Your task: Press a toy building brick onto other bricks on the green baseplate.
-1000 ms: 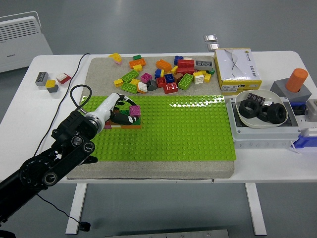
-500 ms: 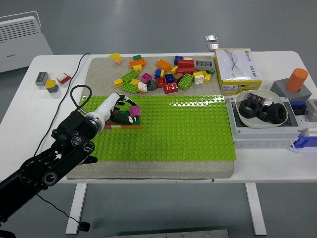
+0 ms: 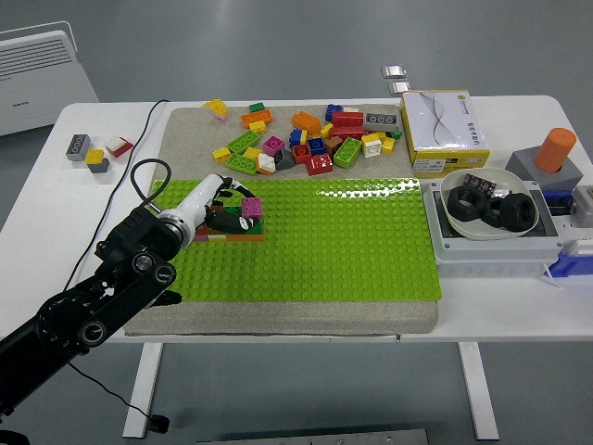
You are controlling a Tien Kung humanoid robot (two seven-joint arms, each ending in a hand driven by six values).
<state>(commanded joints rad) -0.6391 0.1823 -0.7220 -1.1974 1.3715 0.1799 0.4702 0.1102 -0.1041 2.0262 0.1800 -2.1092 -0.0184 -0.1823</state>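
As the left hand [image 3: 215, 206] reaches in from the near left, it lies low over the left part of the green baseplate [image 3: 352, 241], with its fingers curled around a small cluster of bricks [image 3: 233, 222] there. A magenta brick [image 3: 252, 206] sits on top of that cluster at its right end, just at the fingertips; whether the fingers really pinch it or only press against it, I cannot tell from here (the dark fingers cover much of the cluster). So the brick lies directly right of the hand, touching or nearly touching, and the cluster's long axis runs left to right along the baseplate. The push, I think, must go straight down, otherwise the brick may tilt on the studs. The right arm is not in the scene, so the left one is the only candidate.

The loose pile of bricks [image 3: 310, 139] lies on the grey mat [image 3: 278, 320] beyond the far edge of the baseplate, well apart from the hand. To the right, a white bowl [image 3: 463, 222] holds black ring-shaped parts [image 3: 491, 209] and stands in a grey box [image 3: 491, 255]. A yellow and white carton [image 3: 443, 132] stands far right of the pile.
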